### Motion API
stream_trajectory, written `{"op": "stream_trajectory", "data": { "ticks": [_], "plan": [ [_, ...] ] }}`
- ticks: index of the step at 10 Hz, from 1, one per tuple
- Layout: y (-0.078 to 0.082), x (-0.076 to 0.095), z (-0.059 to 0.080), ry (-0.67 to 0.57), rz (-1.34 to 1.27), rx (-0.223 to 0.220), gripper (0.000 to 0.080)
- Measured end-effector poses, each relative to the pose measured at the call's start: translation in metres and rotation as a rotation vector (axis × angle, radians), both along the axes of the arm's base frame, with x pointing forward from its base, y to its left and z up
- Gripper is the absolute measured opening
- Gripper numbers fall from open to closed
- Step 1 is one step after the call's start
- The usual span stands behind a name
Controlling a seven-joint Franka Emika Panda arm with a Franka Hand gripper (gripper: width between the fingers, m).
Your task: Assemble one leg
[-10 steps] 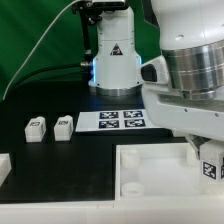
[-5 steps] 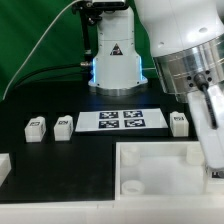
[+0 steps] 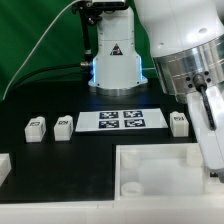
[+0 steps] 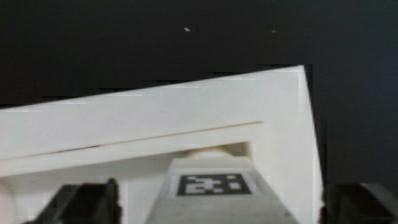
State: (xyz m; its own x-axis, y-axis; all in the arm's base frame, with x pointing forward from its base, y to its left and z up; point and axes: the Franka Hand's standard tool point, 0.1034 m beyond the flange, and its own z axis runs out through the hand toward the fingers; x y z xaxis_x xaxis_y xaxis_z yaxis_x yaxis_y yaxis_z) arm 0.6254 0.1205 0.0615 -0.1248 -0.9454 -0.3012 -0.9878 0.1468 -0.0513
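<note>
One leg with its square tag lies between the spread fingers of the pincer, low in the wrist frame, untouched, against the white tray. At the exterior frame's right the arm reaches down over the tray's far right corner. Three more legs rest on the black desk beside the marker board.

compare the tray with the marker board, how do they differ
The tray has raised walls and a sunken middle; the marker board is thin and flat. The tray takes up far more room in the exterior view than the marker board. The marker board shows four printed tags in two rows of two; the tray's visible surface is plain. The tray lies nearer the camera, the marker board behind it. Both are white and lie on the black table.
</note>
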Motion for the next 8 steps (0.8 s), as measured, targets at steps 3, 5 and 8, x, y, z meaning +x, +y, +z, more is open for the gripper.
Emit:
{"op": "stream_trajectory", "data": {
  "ticks": [3,5,8],
  "plan": [
    [0.003,-0.005,0.029,-0.029,0.067,0.006,0.0648],
    [0.009,-0.006,0.038,-0.022,0.084,0.016,0.0648],
    [0.008,-0.007,0.034,-0.019,0.086,0.015,0.0648]
  ]
}}
